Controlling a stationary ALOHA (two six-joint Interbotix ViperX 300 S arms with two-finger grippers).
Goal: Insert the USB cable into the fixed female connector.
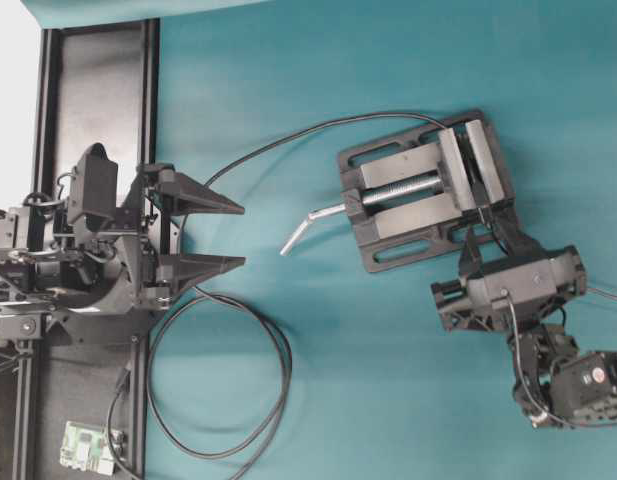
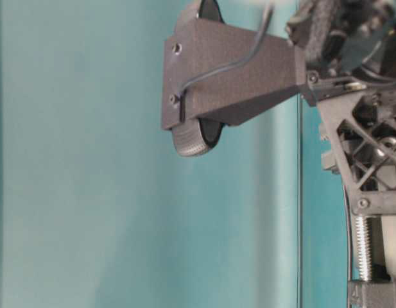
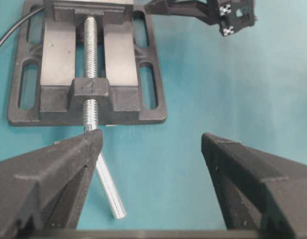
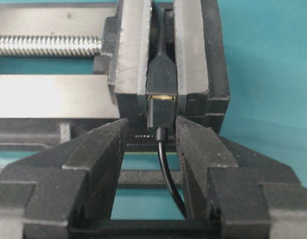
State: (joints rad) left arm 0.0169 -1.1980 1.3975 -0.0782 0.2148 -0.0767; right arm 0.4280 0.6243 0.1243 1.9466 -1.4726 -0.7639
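Now the USB cable [image 4: 160,115] sits plugged into the fixed female connector [image 4: 161,74] between the vise [image 4: 193,55] jaws. Right hand [image 4: 149,149], fingers parted and not gripping, should back straight off (no snagging). Left hand [image 1: 238,236] waits wide.

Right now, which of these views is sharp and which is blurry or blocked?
Right wrist view: sharp on the USB cable plug in the vise. Left wrist view: clear, near fingers soft. Table-level view: blocked by close, blurred arm parts. Overhead: even light, little glare.
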